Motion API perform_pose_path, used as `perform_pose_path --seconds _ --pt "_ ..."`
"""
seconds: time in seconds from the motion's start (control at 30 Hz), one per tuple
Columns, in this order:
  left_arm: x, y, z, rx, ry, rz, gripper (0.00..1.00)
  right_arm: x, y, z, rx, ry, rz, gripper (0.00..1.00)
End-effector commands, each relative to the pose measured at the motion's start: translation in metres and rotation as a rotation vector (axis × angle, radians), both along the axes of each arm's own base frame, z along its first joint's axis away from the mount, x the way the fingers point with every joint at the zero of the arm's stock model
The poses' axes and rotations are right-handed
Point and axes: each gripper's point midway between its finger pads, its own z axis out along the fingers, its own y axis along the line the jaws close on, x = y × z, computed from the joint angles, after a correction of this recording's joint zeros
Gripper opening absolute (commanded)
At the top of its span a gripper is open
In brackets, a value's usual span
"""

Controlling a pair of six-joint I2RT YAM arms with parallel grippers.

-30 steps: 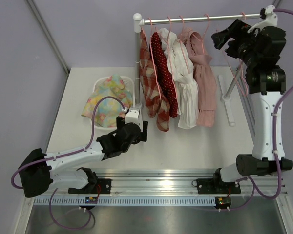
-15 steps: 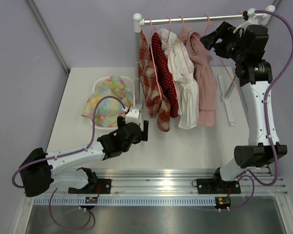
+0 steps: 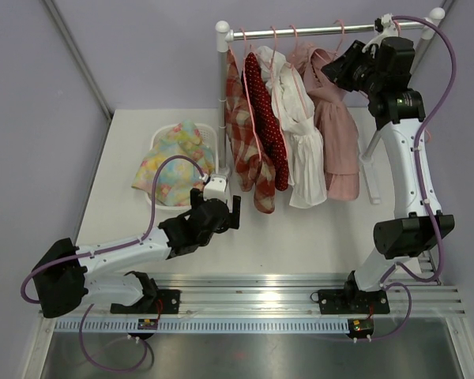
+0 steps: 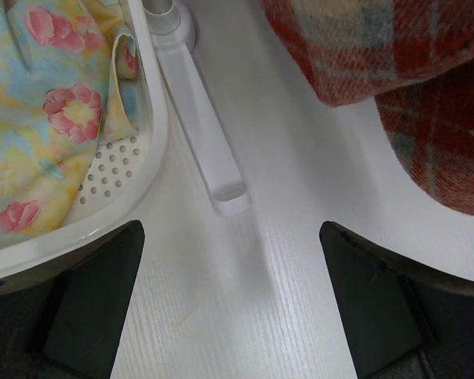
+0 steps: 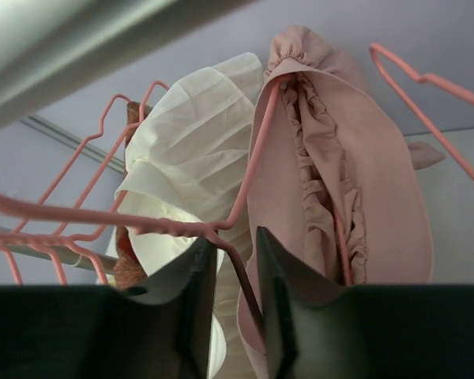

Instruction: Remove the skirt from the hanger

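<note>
Gripping stage: right gripper (image 5: 231, 296) nearly closed around thin pink wire hanger (image 5: 221, 229) carrying dusty-pink ruffled skirt (image 3: 334, 130).
Skirt position: hangs long-axis vertical, hem down, rightmost on silver rail (image 3: 316, 31).
Next move: probably lift the hanger clear.
Left gripper (image 4: 231, 304): wide open, empty, near the tabletop.

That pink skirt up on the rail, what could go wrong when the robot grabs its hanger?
The right gripper has only thin wire of the pink hanger between its fingers, so it might slip. The pink skirt hangs pressed against the cream garment, so a pull might drag that along too.
</note>
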Motion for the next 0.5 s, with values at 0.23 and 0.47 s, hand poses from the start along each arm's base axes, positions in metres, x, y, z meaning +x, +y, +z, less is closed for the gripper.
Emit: perform_pose_path --seconds 0.23,0.47 --pt "0.011 -0.007 0.017 -0.055 -0.053 0.044 0.97 -0.006 0.006 0.046 -0.008 -0.11 0.03 0.0" --pt "0.007 -0.047 0.121 0.004 -0.214 -0.04 0.99 -0.038 -0.003 0.095 -0.054 -0.202 0.01 0.0"
